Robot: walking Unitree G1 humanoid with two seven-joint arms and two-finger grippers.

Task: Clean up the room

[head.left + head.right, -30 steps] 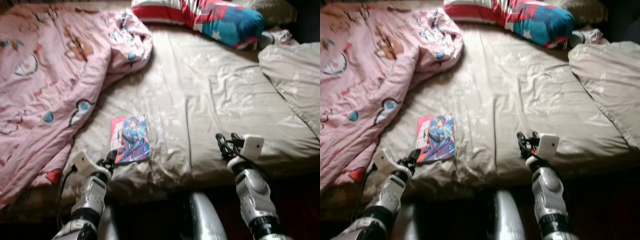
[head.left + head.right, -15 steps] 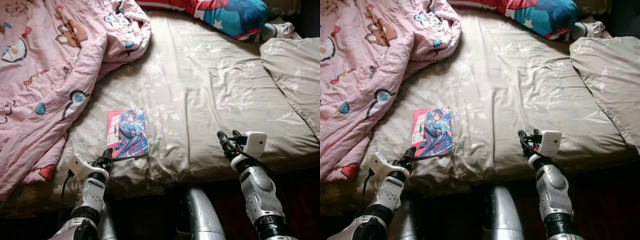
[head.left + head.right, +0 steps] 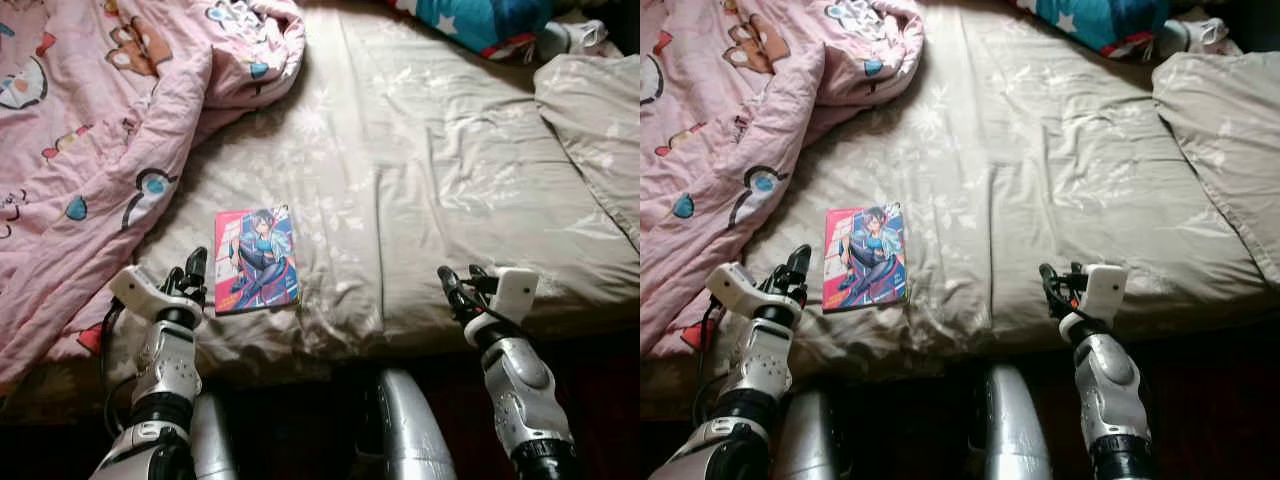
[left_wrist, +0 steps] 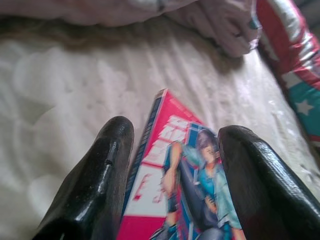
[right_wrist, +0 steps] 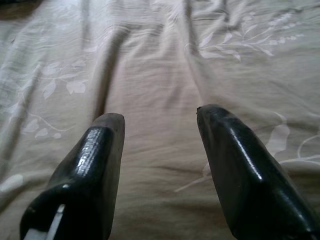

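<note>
bed (image 3: 450, 180): beige floral sheet, pink quilt (image 3: 90, 130) bunched left
book (image 3: 256, 259): flat near front edge
left gripper (image 3: 190, 272): fingers apart, beside book
right gripper (image 3: 458, 288): fingers apart, over bare sheet

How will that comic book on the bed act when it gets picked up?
The comic book looks thin, so probably light and bendy. It lies flat on the soft sheet, so getting under an edge may be hard. The left claw, open, sits at its edge.

comic book (image 3: 257, 260) | pink cover, illustrated figure | flat, face-up | bed's near edge
</note>
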